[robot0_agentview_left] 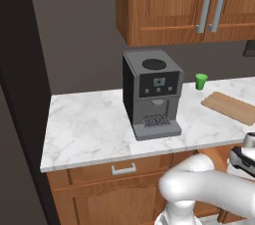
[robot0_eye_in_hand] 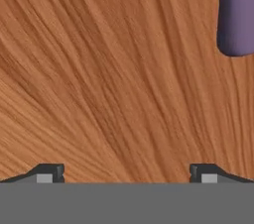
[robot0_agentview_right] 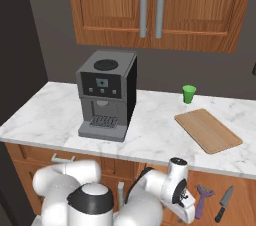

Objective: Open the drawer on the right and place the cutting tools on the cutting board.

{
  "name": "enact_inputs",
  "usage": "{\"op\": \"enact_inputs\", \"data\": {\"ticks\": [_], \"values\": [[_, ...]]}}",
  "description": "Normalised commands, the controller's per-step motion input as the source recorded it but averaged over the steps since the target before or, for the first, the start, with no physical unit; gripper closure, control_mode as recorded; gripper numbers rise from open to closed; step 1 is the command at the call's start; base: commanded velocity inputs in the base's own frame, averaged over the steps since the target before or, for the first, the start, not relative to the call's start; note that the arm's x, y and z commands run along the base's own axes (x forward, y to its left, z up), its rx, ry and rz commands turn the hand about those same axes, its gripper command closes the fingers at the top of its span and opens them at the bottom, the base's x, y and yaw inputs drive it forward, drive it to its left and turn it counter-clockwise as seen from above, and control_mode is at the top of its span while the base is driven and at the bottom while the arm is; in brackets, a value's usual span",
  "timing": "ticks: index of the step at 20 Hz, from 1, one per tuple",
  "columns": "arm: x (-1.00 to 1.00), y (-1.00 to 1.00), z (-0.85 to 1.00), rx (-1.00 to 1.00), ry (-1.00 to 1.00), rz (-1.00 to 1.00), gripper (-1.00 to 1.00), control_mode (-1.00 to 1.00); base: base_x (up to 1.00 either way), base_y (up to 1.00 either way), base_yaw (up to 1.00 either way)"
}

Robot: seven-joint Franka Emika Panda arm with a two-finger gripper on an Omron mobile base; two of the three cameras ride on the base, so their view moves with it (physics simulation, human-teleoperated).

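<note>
Gripper (robot0_eye_in_hand: pixel 127 173) released, jaws spread wide over bare drawer (robot0_eye_in_hand: pixel 109 79) wood. Purple-handled tool (robot0_eye_in_hand: pixel 237 12) lies upper right of frame. Cutting board (robot0_agentview_right: pixel 208 130) sits on the counter (robot0_agentview_right: pixel 45 115).

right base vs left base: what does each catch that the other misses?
Right base alone: the open drawer below the counter, with a purple-handled tool and a black-handled knife lying in it, and the hand lowered beside them.

Left base alone: a clear view of the closed drawer front with a grey handle under the counter's left part.

Both: the coffee machine, green cup, cutting board with nothing on it, marble counter, and upper cabinet doors.
</note>
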Motion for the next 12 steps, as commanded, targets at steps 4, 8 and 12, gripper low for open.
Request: {"op": "enact_inputs", "data": {"ticks": [4, 8, 12], "values": [[0.00, -0.17, -0.39, 0.00, 0.13, -0.15, -1.00, -1.00, 0.00, 0.00, 0.00], [-0.07, -0.22, -0.29, 0.00, 0.10, -0.15, -1.00, -1.00, 0.00, 0.00, 0.00], [-0.47, -0.41, -0.15, 0.00, 0.05, -0.17, -1.00, -1.00, 0.00, 0.00, 0.00]]}}
